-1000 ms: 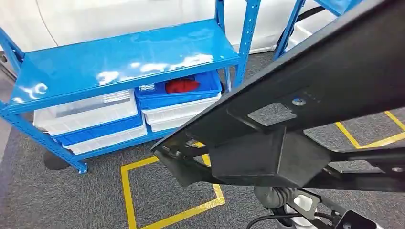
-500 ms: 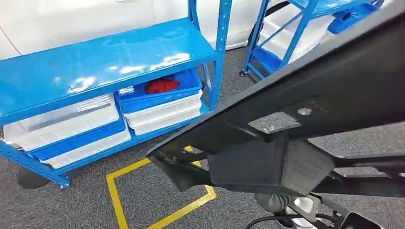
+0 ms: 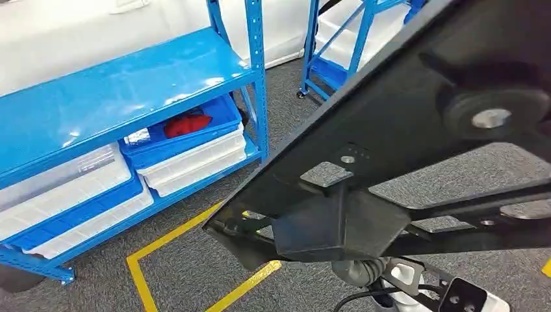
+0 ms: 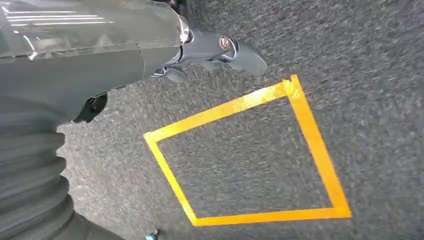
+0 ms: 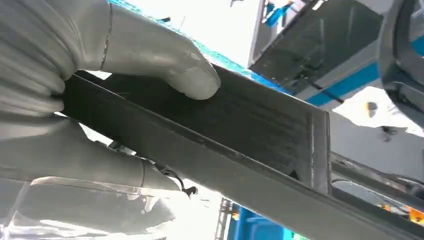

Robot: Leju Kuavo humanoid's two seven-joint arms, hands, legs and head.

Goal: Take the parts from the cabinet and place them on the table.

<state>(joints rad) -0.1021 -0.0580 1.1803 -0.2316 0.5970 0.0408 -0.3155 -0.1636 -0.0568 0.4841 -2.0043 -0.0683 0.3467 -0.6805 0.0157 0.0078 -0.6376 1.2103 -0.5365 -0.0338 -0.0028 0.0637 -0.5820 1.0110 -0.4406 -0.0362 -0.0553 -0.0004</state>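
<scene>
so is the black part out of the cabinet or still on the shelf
Out. The right hand grips the black part, thumb over its edge, and it hangs above the grey floor, apart from the blue cabinet.

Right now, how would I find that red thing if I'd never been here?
Find the blue shelf rack on the grey carpet. Under its top shelf, bins are stacked; the red thing lies in the open blue bin on top of the white ones. It's the only red item there.

The whole head view has swung: the blue metal shelving rack (image 3: pixel 123 97) sits further left, and the large black plastic part (image 3: pixel 416 130) seems tilted steeper.
</scene>
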